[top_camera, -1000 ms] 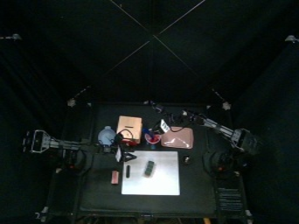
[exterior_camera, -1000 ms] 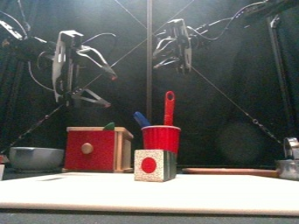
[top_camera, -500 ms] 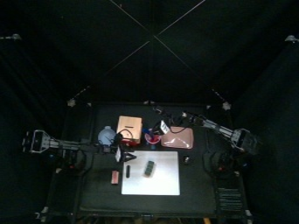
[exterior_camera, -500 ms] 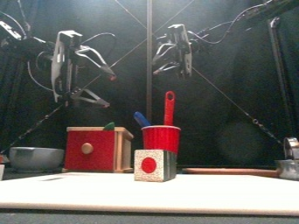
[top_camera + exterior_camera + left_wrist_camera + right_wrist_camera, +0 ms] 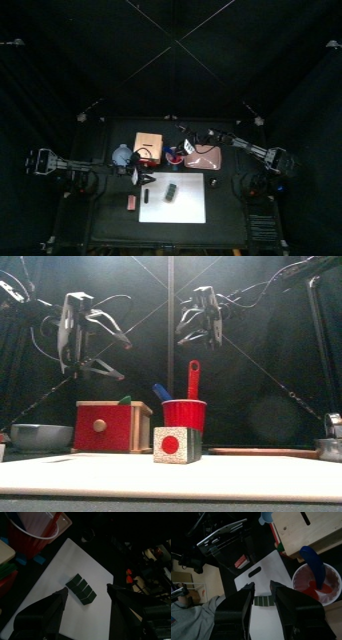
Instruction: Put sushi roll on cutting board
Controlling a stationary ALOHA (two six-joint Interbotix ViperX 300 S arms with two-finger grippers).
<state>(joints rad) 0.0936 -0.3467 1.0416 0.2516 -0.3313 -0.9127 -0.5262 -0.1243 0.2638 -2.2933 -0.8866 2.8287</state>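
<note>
While the front view showed the sushi roll (image 5: 81,589) only end-on, it was seen lying on the cutting board from the left wrist. Both grippers (image 5: 76,331) (image 5: 201,316) were spread, empty, raised. The roll's detail was unresolved from above.

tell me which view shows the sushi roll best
The left wrist view: the sushi roll lies large and unobstructed on the white cutting board, its segments visible. The top view shows it only as a tiny dark piece on the board. In the right wrist view the jaws partly hide it. The front view clearly shows only its end.
</note>
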